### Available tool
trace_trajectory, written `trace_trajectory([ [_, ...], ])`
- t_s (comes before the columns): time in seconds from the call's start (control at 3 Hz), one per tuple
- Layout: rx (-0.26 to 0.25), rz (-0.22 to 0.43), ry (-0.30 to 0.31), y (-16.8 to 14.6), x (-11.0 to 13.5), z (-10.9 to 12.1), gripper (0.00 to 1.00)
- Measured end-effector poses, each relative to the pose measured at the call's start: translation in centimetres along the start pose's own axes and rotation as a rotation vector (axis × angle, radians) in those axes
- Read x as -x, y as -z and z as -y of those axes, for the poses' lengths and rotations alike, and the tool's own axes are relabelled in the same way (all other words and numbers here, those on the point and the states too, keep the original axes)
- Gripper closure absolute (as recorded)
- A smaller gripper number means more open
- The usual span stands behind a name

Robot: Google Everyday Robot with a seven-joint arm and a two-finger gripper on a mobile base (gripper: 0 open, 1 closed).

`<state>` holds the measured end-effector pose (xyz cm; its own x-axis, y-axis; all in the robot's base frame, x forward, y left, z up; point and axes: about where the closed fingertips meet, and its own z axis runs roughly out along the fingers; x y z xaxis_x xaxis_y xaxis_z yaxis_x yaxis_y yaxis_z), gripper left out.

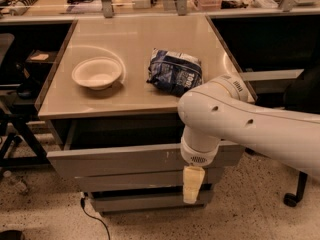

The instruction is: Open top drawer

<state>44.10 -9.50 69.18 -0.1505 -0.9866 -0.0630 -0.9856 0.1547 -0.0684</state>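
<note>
Shows a wide flat grey handle-less top drawer [115,160] standing partway out beneath a beige square tabletop [125,39], with a dark strip of interior open behind the front and small pale scuffs right of centre. Places the pale yellowish gripper [193,184] at about 5 o'clock from the middle of that drawer front, just below its lower edge, hanging from the round wrist of a bulky white robot arm [250,126]. Is open; cannot tell whether touching anything. Overlaps the two narrower grey drawer fronts [130,182] beneath. On the tabletop, holds a shallow white round bowl [97,73] at 10 o'clock of the gripper and a crumpled dark blue snack bag [175,71] near 12 o'clock, apart from each other. Trails a thin black cable [92,216] across the speckled floor at 8 o'clock.
</note>
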Motion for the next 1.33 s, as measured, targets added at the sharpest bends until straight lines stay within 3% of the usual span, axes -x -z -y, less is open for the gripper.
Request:
trace_trajectory([
  [0.67, 0.034, -0.005, 0.042, -4.4, 2.4, 2.4, 0.0],
  [1.0, 0.083, -0.022, 0.061, -6.7, 2.3, 1.8, 0.0],
  [1.33, 0.091, -0.025, 0.064, -6.6, 2.2, 1.6, 0.0],
])
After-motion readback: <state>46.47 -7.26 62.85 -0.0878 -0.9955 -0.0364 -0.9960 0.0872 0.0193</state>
